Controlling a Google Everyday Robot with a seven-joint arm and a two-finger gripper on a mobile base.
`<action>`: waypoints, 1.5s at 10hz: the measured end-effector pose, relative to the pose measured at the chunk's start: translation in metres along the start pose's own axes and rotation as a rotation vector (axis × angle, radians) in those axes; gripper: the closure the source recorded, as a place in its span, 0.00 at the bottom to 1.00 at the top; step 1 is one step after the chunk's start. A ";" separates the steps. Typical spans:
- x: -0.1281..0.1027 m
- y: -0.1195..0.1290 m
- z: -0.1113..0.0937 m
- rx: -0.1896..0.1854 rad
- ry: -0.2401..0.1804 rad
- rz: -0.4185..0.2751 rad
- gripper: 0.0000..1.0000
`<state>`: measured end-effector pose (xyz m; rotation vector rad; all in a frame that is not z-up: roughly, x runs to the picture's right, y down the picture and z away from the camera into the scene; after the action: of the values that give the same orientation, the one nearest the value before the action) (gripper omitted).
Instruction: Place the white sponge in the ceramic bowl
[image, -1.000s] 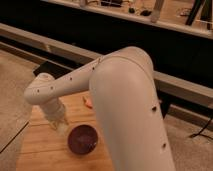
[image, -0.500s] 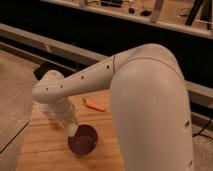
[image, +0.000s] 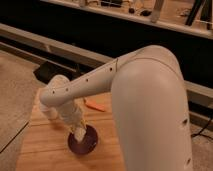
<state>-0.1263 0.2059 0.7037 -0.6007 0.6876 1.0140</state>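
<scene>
The gripper, closed on what appears to be the white sponge, is held over the ceramic bowl, toward its ten o'clock rim. Placement is under way; release is called for next.

Gripper directly over the bowl on the table; orange object behind the bowl.
</scene>
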 end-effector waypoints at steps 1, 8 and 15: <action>0.004 0.004 0.005 0.017 0.019 -0.016 1.00; 0.024 0.013 0.026 0.082 0.128 -0.047 0.78; 0.008 0.005 0.049 0.113 0.192 -0.006 0.20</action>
<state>-0.1162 0.2481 0.7284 -0.6058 0.9051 0.9128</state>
